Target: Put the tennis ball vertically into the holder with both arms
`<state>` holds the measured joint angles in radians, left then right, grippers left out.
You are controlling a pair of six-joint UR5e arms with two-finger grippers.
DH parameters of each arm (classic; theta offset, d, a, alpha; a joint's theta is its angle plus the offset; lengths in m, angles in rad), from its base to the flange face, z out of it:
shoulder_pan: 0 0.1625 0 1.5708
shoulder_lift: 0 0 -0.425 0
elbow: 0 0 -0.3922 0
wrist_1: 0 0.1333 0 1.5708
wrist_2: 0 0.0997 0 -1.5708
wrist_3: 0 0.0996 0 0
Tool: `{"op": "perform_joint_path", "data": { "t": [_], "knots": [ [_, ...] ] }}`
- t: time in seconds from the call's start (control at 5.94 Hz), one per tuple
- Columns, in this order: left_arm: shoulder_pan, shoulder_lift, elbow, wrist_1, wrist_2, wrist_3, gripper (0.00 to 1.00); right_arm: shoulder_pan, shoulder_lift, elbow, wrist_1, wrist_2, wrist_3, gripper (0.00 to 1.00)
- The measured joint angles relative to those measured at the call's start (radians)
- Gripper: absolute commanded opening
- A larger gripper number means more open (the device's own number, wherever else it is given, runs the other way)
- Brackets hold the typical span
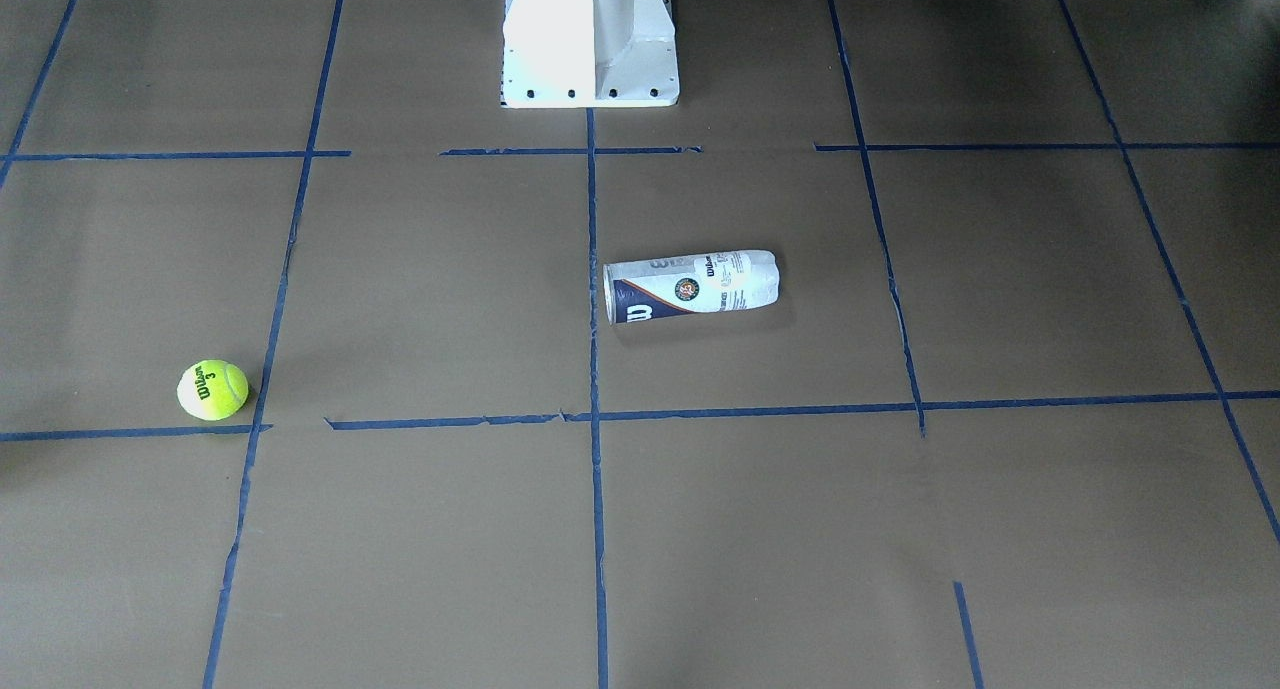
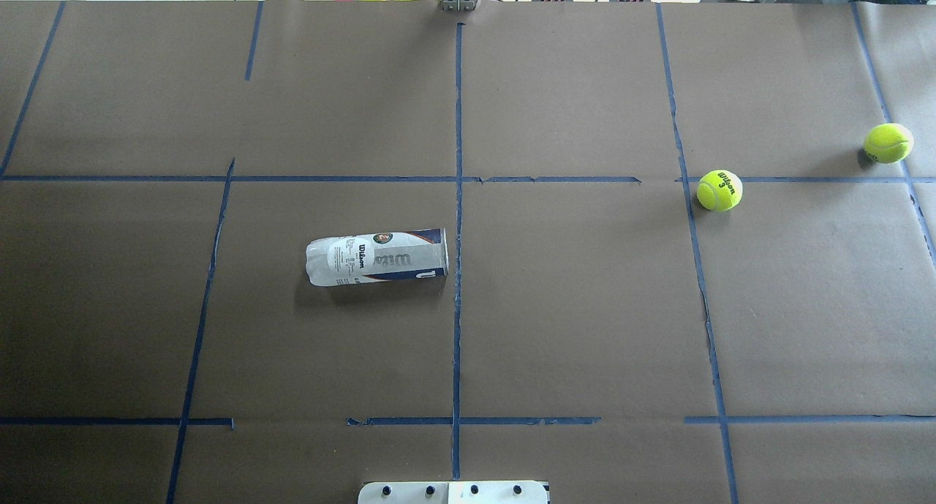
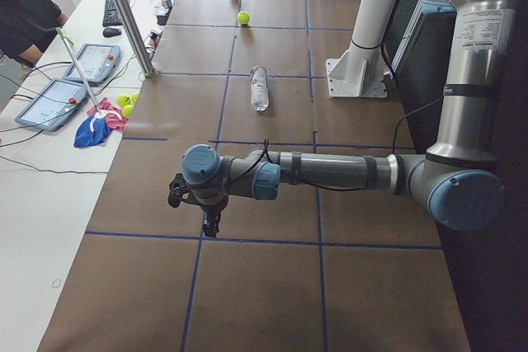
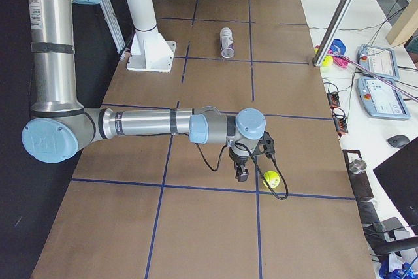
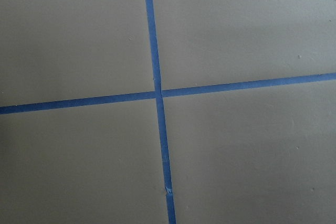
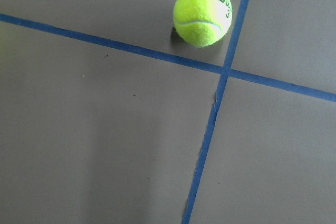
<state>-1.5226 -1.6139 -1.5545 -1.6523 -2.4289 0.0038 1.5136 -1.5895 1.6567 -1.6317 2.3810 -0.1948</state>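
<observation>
The holder (image 2: 376, 257) lies on its side left of the table's centre tape line; it also shows in the front view (image 1: 690, 287). One tennis ball (image 2: 719, 190) with a "3" print rests right of centre, also in the front view (image 1: 212, 389). A second tennis ball (image 2: 888, 143) sits farther right by a tape crossing. In the right side view it (image 4: 271, 179) lies just beside my right gripper (image 4: 241, 174), and the right wrist view (image 6: 202, 14) shows it below. My left gripper (image 3: 210, 222) hangs over bare paper far from the holder. I cannot tell whether either gripper is open or shut.
The white pedestal base (image 1: 590, 39) stands at the robot's edge. The operators' desk beyond the far edge holds tablets (image 3: 91, 63), spare balls (image 3: 124, 103), cloths and a metal post (image 3: 124, 14). A person (image 3: 25, 14) sits there. Blue tape lines cross the brown paper.
</observation>
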Motion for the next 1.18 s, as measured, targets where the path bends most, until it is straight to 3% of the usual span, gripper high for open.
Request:
{"op": "perform_joint_path", "data": {
  "t": [1.18],
  "knots": [
    [0.025,0.011,-0.023,-0.004,-0.003,-0.015,1.0,-0.005,0.001,0.002,0.008,-0.005,0.0,1.0]
  ]
}}
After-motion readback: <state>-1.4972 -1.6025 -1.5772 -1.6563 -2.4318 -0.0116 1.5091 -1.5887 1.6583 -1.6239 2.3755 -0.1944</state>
